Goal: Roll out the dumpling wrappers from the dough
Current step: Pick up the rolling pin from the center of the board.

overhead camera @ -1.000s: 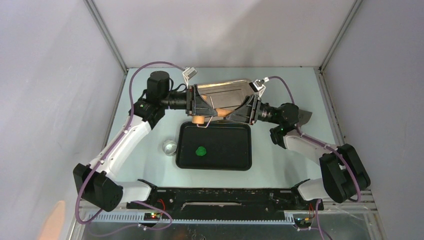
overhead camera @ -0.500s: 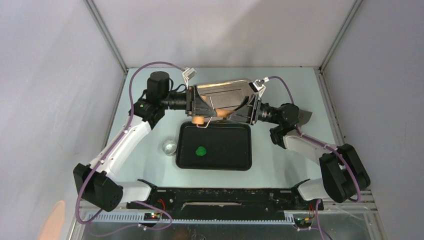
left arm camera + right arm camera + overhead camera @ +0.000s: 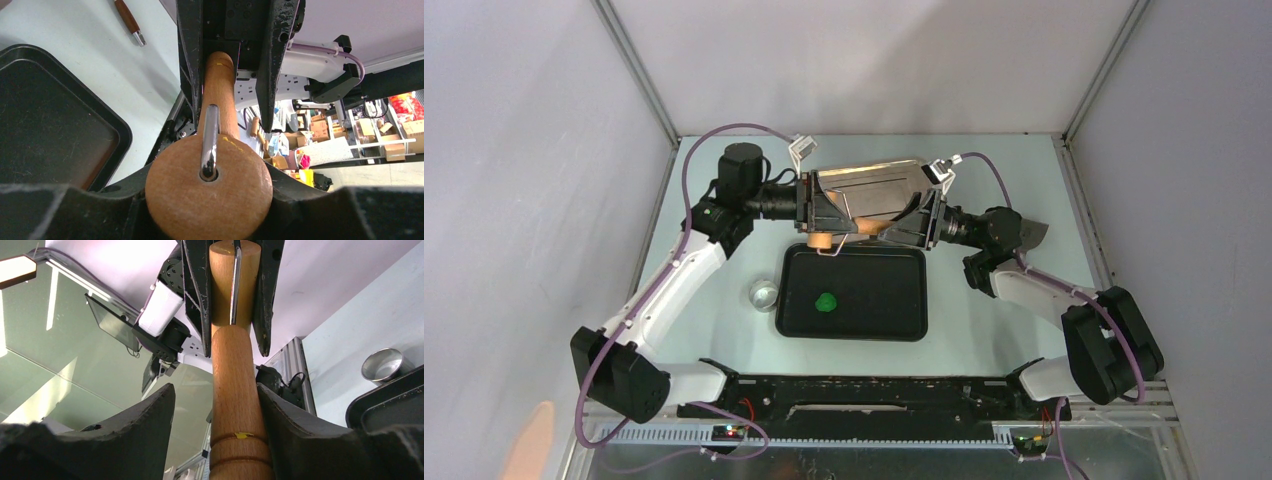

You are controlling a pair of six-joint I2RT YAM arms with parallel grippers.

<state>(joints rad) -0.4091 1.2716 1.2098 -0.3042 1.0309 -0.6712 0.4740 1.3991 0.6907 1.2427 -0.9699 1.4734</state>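
Your left gripper (image 3: 207, 197) squeezes the tan wooden roller (image 3: 220, 90) by its round head; your right gripper (image 3: 216, 392) sits open around its handle.

This is a robotics lab test cell. Plain grey panel walls (image 3: 514, 150) set in silver aluminium frame posts (image 3: 636, 75) box in a pale counter (image 3: 1004, 170). Two white-and-black robot arms (image 3: 674, 280) trailing purple cables (image 3: 746, 126) are bolted to a black base rail (image 3: 874, 395) at its near edge. Past the cell, the left wrist view catches white metal shelving (image 3: 330, 150) crowded with brown cardboard boxes (image 3: 412, 129) and clutter.
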